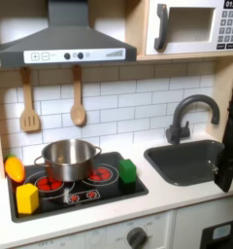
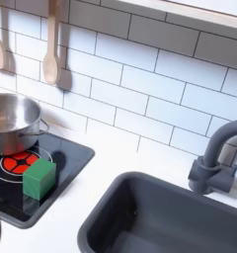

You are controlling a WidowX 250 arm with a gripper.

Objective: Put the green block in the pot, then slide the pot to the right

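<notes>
The green block stands on the black stovetop's right edge, just right of the front right burner; in the second exterior view the green block sits at the stove's near corner. The silver pot rests on the back burners, left of the block and apart from it, and the pot is cut off by the second exterior view's left edge. A dark part of my arm with the gripper hangs at the first exterior view's right edge, over the sink's right end and far from both. Its jaws are too dark to make out.
A yellow block and a yellow-orange toy piece sit on the stove's left side. The grey sink and dark faucet lie right of the stove. A wooden spatula and spoon hang on the tiled wall.
</notes>
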